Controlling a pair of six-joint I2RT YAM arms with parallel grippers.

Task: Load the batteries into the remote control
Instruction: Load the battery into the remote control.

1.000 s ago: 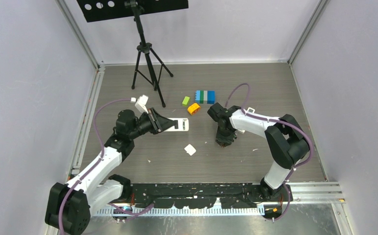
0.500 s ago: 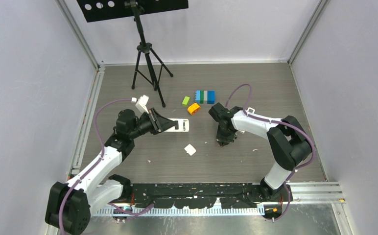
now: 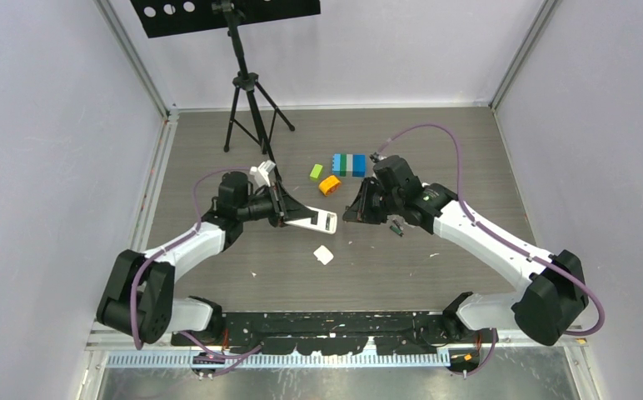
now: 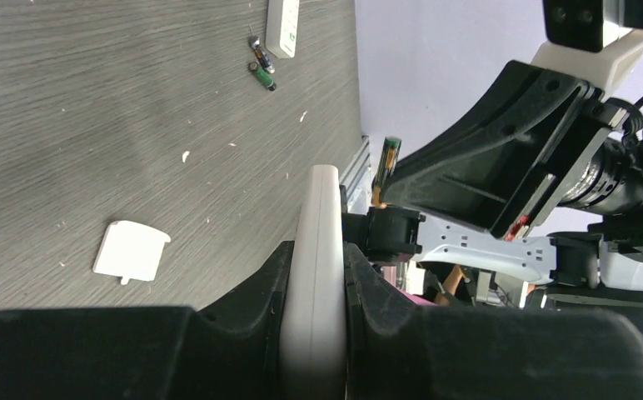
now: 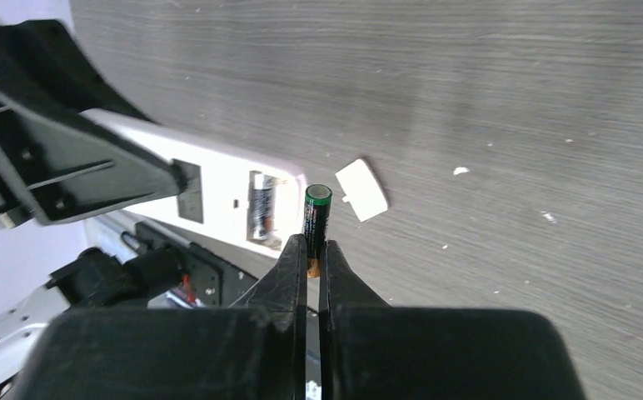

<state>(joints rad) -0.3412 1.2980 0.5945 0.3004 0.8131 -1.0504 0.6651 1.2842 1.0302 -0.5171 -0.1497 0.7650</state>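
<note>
My left gripper (image 3: 291,216) is shut on a white remote (image 3: 316,221), held above the table with its open battery bay facing the right arm. In the left wrist view the remote (image 4: 318,250) stands edge-on between the pads. My right gripper (image 3: 354,213) is shut on a slim dark-green battery (image 5: 317,210), whose tip is right beside the bay. One battery (image 5: 260,204) lies in the bay of the remote (image 5: 210,187). The held battery also shows in the left wrist view (image 4: 390,156). Two loose batteries (image 4: 261,67) lie by a second remote (image 4: 283,25).
The white battery cover (image 3: 324,255) lies on the table below the remote. A green block (image 3: 316,172), an orange block (image 3: 329,185) and a blue-green block row (image 3: 349,164) sit behind. A black tripod (image 3: 250,108) stands at the back left.
My left gripper has lowered the remote slightly and moved it a little toward the centre. My right gripper has risen from the table holding a battery and moved left to the remote's bay.
</note>
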